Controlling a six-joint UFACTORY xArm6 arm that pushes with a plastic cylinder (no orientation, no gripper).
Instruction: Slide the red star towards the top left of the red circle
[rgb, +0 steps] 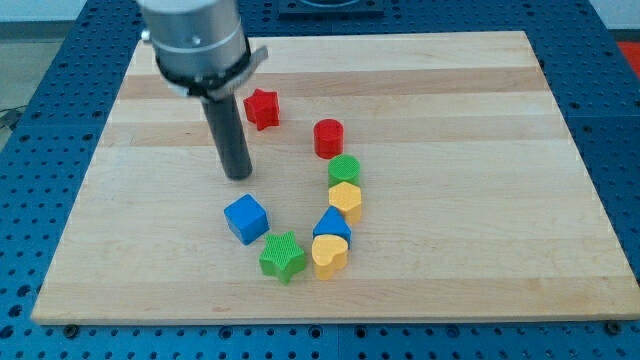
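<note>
The red star (262, 108) lies on the wooden board, up and to the left of the red circle (328, 137), with a gap between them. My tip (238, 176) rests on the board below and slightly left of the red star, apart from it. The tip is also above the blue cube (246, 218) and touches no block.
Below the red circle run a green circle (344, 170), a yellow hexagon (345, 200), a blue triangle (332, 226) and a yellow heart (329, 255). A green star (283, 256) lies beside the heart. The board's edges (80, 200) border a blue perforated table.
</note>
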